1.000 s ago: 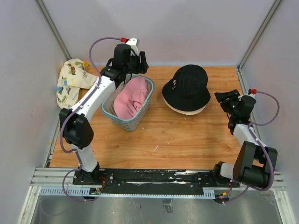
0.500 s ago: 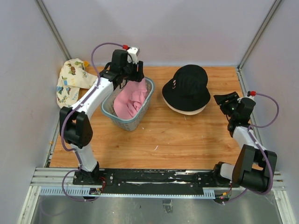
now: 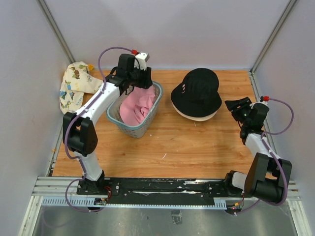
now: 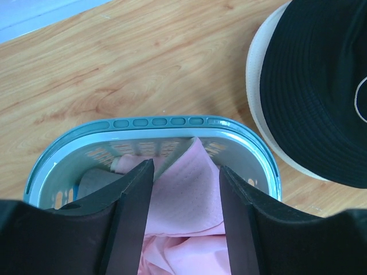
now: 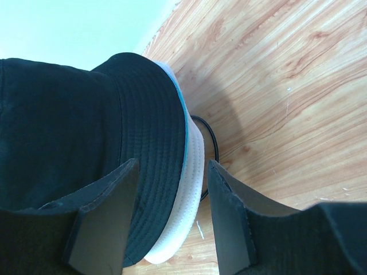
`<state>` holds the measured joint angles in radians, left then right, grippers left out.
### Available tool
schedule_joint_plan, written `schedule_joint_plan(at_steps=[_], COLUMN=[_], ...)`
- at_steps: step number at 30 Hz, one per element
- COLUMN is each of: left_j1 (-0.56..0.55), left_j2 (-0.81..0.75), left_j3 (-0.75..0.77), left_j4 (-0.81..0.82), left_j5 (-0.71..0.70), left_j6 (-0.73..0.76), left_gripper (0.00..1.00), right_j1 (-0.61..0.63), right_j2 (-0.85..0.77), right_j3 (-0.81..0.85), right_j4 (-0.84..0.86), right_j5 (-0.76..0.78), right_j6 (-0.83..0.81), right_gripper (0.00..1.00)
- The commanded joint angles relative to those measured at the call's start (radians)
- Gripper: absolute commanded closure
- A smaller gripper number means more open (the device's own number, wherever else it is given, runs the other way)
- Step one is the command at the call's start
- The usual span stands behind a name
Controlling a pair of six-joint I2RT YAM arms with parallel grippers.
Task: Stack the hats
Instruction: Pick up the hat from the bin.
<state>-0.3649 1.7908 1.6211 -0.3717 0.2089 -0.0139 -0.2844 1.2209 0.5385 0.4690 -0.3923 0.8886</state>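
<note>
Now the left gripper (image 4: 186,172) hangs over the far end of the basket (image 4: 155,122), its fingers (image 4: 135,212) straddling a raised fold of the pink hat (image 4: 189,189). The fold fills the gap, but I cannot tell whether they pinch it or merely flank it. The pink hat lies crumpled in the basket with grey fabric (image 4: 94,183), perhaps another hat, beside it. To the right on the table (image 3: 187,147) sits a stack: black hat (image 3: 198,88) on top, a thin teal edge (image 5: 184,123) beneath, a white brim (image 5: 192,172) lowest. The right gripper (image 5: 172,166) hovers near that stack, jaws apart, holding nothing. A printed cloth (image 3: 74,86) lies at the far left corner.
</note>
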Motion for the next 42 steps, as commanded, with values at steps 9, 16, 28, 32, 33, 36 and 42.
schedule_joint_plan(at_steps=[9, 16, 28, 32, 33, 36, 42], left_j1=[0.010, 0.010, 0.010, 0.010, 0.010, 0.011, 0.010], left_j2=[0.014, 0.012, -0.001, -0.021, -0.027, -0.046, -0.074], left_j3=[-0.015, -0.019, -0.036, -0.061, -0.068, -0.088, -0.106], left_j4=[-0.010, -0.018, -0.036, -0.036, -0.036, -0.033, -0.035], left_j5=[0.023, -0.009, -0.012, 0.005, 0.008, 0.015, 0.034], left_j6=[0.017, 0.020, 0.020, 0.011, 0.005, -0.004, -0.023], left_gripper=[0.48, 0.39, 0.40, 0.51, 0.61, 0.85, 1.00], right_j1=[0.000, 0.000, 0.001, 0.001, 0.000, 0.000, 0.000], right_j2=[-0.023, -0.020, -0.023, -0.027, -0.030, -0.036, -0.064], right_j3=[-0.022, -0.020, -0.024, -0.027, -0.028, -0.028, -0.028], right_j4=[-0.004, -0.002, -0.001, -0.001, -0.003, -0.008, -0.027], right_j5=[-0.010, -0.013, -0.014, -0.014, -0.014, -0.013, -0.007], right_j6=[-0.025, -0.023, -0.023, -0.022, -0.022, -0.022, -0.025], right_gripper=[0.47, 0.47, 0.47, 0.47, 0.47, 0.47, 0.47])
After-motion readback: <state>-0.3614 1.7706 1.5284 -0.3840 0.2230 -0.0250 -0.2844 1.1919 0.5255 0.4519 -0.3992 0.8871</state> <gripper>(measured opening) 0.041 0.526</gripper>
